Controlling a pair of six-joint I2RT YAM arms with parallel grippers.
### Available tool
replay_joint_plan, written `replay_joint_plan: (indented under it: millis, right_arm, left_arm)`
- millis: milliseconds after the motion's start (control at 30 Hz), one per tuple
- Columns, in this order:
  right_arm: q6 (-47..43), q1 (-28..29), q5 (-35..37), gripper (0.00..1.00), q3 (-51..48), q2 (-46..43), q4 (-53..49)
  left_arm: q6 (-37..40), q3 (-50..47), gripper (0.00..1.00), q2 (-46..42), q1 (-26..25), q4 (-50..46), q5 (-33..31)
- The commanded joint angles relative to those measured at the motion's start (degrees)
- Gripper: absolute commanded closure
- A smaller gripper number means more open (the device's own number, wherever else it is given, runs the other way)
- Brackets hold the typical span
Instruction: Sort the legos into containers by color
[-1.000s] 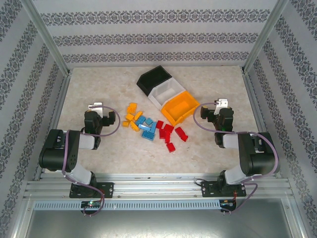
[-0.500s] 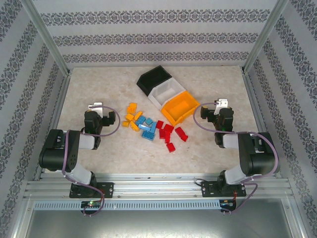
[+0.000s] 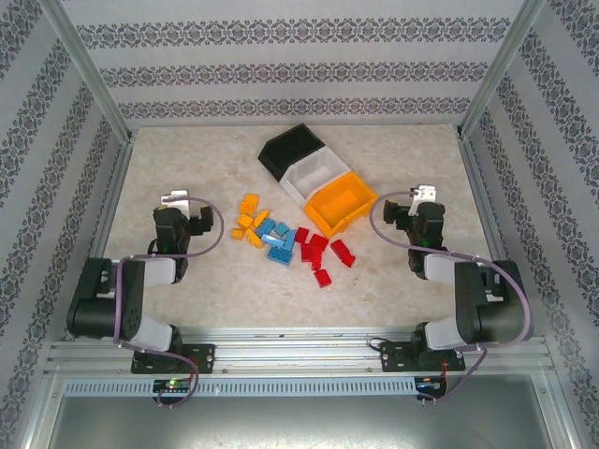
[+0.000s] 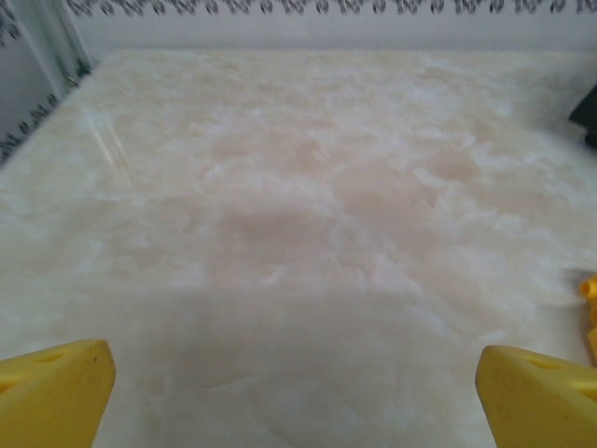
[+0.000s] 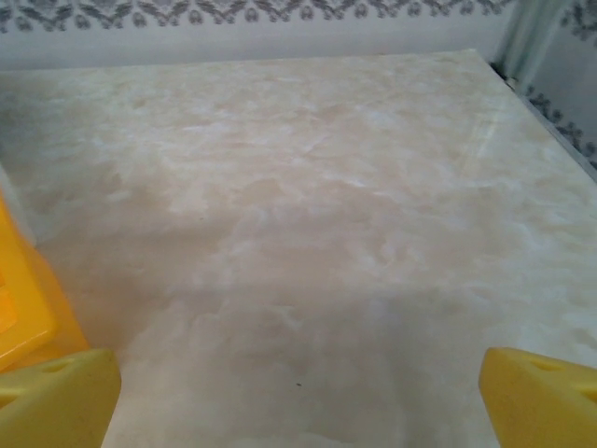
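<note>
Top external: finds left claw point(image 3: 175, 198) and right claw point(image 3: 426, 192) spread wide, empty, flanking legos point(image 3: 285, 241) mid-bench point(image 3: 215, 281), containers point(image 3: 301, 175) just beyond.

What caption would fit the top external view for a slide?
The left gripper and right gripper, both open, flank unsorted legos lying near three joined containers.
</note>
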Motion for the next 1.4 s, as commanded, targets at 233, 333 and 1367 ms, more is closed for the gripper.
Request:
replay_joint_plan:
  millis: [233, 333, 1367]
  right_arm:
    - [20.6, -6.8, 1.0, 0.02, 39.2, 2.9, -66.9]
    - [20.9, -7.3, -12.0, 0.02, 40.7, 4.1, -63.3]
    - [8.7, 25.9, -15.1, 0.3, 42.6, 16.2, -92.2]
  left_arm:
    - [-14.4, 23.0, 0.0, -8.3, 0.4, -44.6, -10.1]
    - [-19.8, 32.3, 0.0, -4.2, 0.4, -57.6, -8.2]
    - [-33.9, 42.6, 0.0, 8.8, -5.9, -72.5, 28.5]
